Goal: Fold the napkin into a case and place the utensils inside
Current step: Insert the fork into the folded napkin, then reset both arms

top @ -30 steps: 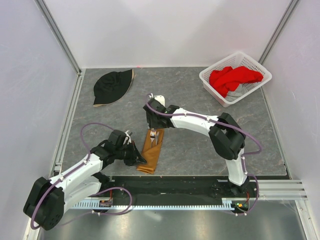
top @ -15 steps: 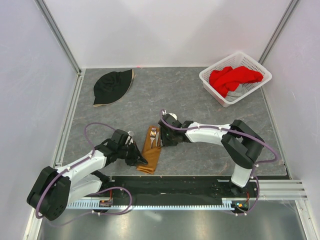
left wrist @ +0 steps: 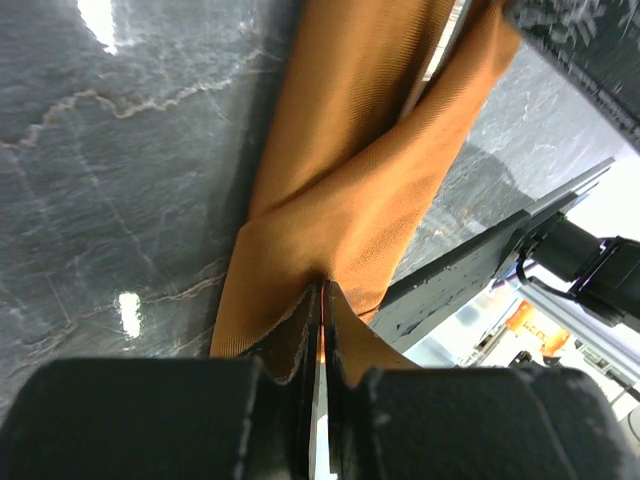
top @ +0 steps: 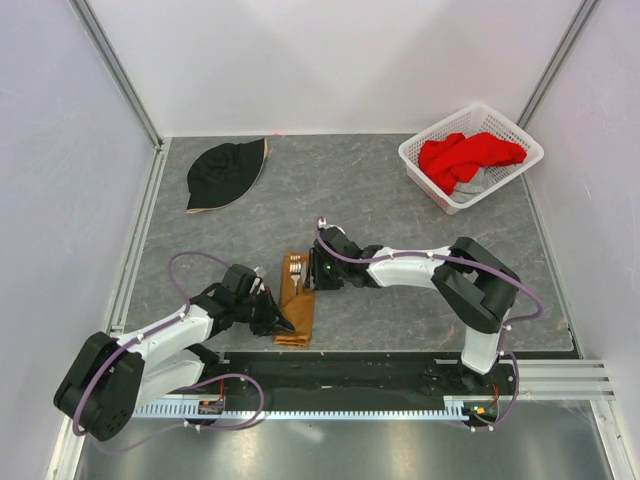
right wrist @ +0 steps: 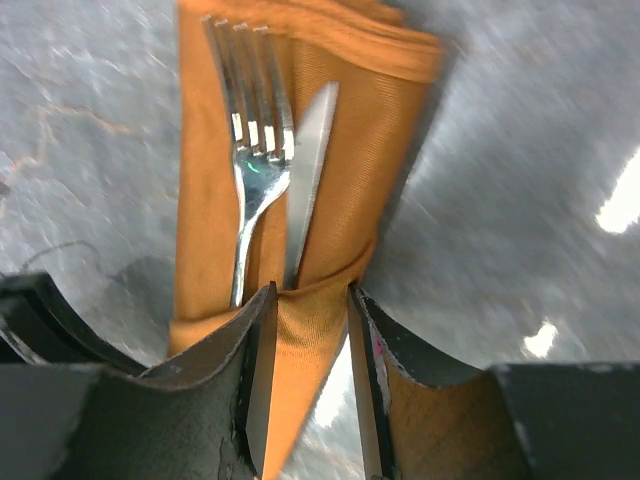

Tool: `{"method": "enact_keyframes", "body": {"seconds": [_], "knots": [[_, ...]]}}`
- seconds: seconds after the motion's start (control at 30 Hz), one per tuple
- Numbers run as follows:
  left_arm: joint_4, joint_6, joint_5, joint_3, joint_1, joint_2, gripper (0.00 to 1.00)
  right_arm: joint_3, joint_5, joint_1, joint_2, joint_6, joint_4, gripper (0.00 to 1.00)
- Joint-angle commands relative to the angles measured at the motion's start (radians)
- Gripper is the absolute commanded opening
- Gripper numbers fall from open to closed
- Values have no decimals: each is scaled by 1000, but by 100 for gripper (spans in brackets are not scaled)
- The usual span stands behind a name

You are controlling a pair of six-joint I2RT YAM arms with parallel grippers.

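L gripper (left wrist: pixel 322 300) is clamped shut on a pinch of orange cloth at the near end of the case (left wrist: pixel 365 170). The fabric puckers up into the jaws there. In top view it sits lower left of centre, at the case's bottom-left edge.

R gripper (right wrist: pixel 308 330) is down on the case from the right side of frame. Jaws are part-way apart, straddling the pocket band w/ cloth between the pads. Can't tell if that's a real pinch or just resting on the fabric.

Case lies centre-bottom in top view (top: pixel 296 302), a narrow oblong running up-down on the grey table (top: pixel 400 200), just above the black rail. Fork (right wrist: pixel 255 150) and knife (right wrist: pixel 310 150) lie side by side, touching. Handles are tucked under the band; tines and blade tip stick out toward top of frame.

Black hat (top: pixel 225 172) is upper left. White basket (top: pixel 428 150) w/ red cloth (top: pixel 465 155) is upper right. Both are well apart from the work.

Step, prob: fold is done and utensils are in, so this looks like final tidy/holding, task nearly complete.

Next move calls for:
- L letting the pinched end drop flat w/o tugging the pocket open.
- R lifting straight off so the band doesn't drag and the fork/knife don't slide out.
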State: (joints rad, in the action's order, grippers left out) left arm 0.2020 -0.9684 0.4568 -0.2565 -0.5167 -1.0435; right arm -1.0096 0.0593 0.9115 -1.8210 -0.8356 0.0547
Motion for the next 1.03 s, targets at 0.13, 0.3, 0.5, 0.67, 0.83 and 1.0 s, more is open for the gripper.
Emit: {"method": "enact_keyframes", "body": {"seconds": [0.13,0.3,0.5,0.67,0.83,1.0], "knots": [[14,-38,-32,-12,1,55,10,-179,-9,-39,-86,118,40,42],[163,-18,-82,-105,1,207,24,-211,-111,-40,33,216,218,48],[228,79,-78,-239,3,272,45,-83,-217,-40,292,253,335,86],[119,190,-40,-285,4,180,47,143,-254,-40,550,211,321,98],[-70,186,28,-233,6,168,50,382,-254,-40,773,126,208,98],[-281,128,31,-136,4,243,56,531,-271,-43,985,58,100,98]]}}
